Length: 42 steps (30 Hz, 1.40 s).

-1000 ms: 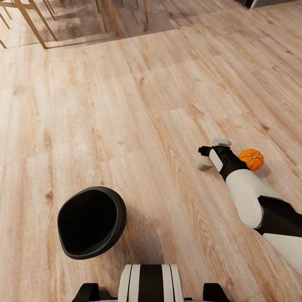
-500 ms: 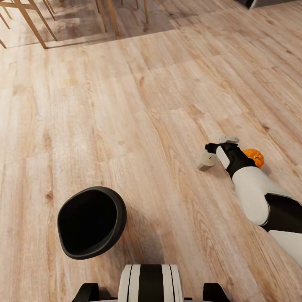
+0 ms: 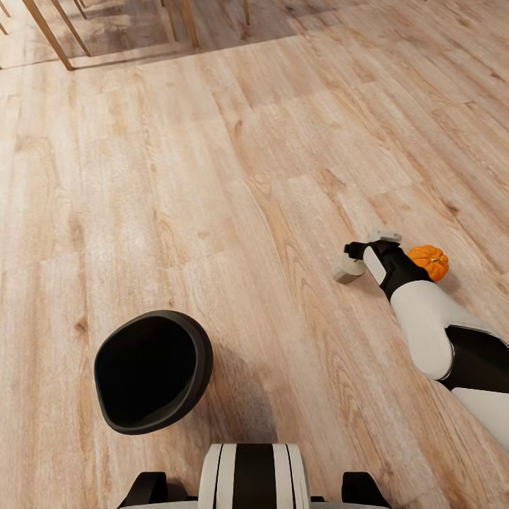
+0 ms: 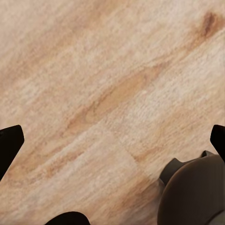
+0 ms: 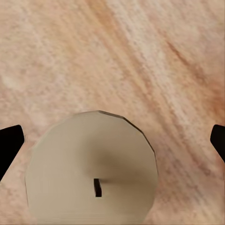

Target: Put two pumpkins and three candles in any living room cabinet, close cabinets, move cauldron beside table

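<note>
A cream candle [image 3: 348,268] sits on the wood floor right of centre, and a small orange pumpkin [image 3: 428,261] lies just beyond my right wrist. My right gripper [image 3: 365,244] hovers low over the candle, open. In the right wrist view the candle's pale top [image 5: 91,171] with its dark wick sits between the wide-spread fingertips [image 5: 9,145], untouched. The black cauldron [image 3: 152,371] stands on the floor at the lower left. My left gripper [image 4: 112,140] is open above bare floor, with the cauldron's rim [image 4: 194,192] close by.
Wooden chair and table legs [image 3: 46,32] stand at the far left on a darker patch of floor. My own base [image 3: 254,474] shows at the bottom edge. Pale plank floor [image 3: 212,177] stretches all around.
My right gripper has shifted slightly to the right beside the candle. The whole head view has shifted a little, so the camera has moved. Candle, pumpkin and cauldron stay put.
</note>
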Available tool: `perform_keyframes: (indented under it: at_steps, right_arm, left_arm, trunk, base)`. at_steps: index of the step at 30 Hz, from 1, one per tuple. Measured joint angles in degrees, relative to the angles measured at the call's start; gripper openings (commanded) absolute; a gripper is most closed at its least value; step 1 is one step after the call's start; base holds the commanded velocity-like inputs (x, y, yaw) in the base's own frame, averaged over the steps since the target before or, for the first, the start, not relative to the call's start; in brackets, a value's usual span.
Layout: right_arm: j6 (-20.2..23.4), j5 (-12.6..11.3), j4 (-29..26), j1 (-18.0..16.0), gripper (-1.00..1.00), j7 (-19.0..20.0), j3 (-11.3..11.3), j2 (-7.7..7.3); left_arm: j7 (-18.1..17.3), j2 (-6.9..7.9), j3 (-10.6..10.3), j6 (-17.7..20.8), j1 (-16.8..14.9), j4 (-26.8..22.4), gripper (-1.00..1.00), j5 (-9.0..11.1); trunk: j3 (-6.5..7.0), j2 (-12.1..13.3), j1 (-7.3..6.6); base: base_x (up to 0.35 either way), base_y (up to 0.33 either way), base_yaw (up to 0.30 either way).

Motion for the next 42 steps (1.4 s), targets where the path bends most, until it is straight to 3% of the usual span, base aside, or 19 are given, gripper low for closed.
perform_keyframes:
  at_steps: [7,10,29,37,40,42]
  right_arm:
    - [0.2,0.0,0.0,-0.1,1.0,0.0,0.0,0.24]
    - [0.2,0.0,0.1,-0.1,1.0,0.0,0.1,0.25]
    - [0.3,0.0,0.3,-0.3,1.0,0.0,0.1,1.21]
    - [0.3,0.0,1.0,-0.3,1.0,0.0,0.1,1.31]
    - [0.6,1.9,1.6,-0.4,1.0,-0.3,0.5,1.31]
    - [0.5,1.3,0.7,-0.4,1.0,-0.2,0.4,1.35]
  left_arm:
    - [0.0,0.0,0.0,0.0,0.0,0.0,1.0,0.1]
    - [0.0,0.0,0.0,0.0,0.0,0.0,1.0,0.1]
    - [0.0,0.0,-0.3,0.0,0.0,0.0,1.0,0.1]
    - [0.0,0.0,-0.3,0.0,0.0,0.0,1.0,0.1]
    - [0.0,0.0,-0.3,0.0,0.0,0.0,1.0,0.1]
    - [0.0,0.0,-0.4,0.0,0.0,0.0,1.0,0.1]
  trunk:
    - [0.0,0.0,0.0]
    - [-0.66,0.0,0.08]
    - [-0.66,0.0,0.08]
    - [-2.43,-0.1,0.29]
    - [-3.09,-0.2,0.35]
    - [-3.53,-0.2,0.4]
  base:
    - [0.0,0.0,0.0]
    - [0.0,0.0,0.0]
    - [0.0,0.0,0.0]
    - [0.0,0.0,0.0]
    - [0.0,0.0,0.0]
    - [0.0,0.0,0.0]
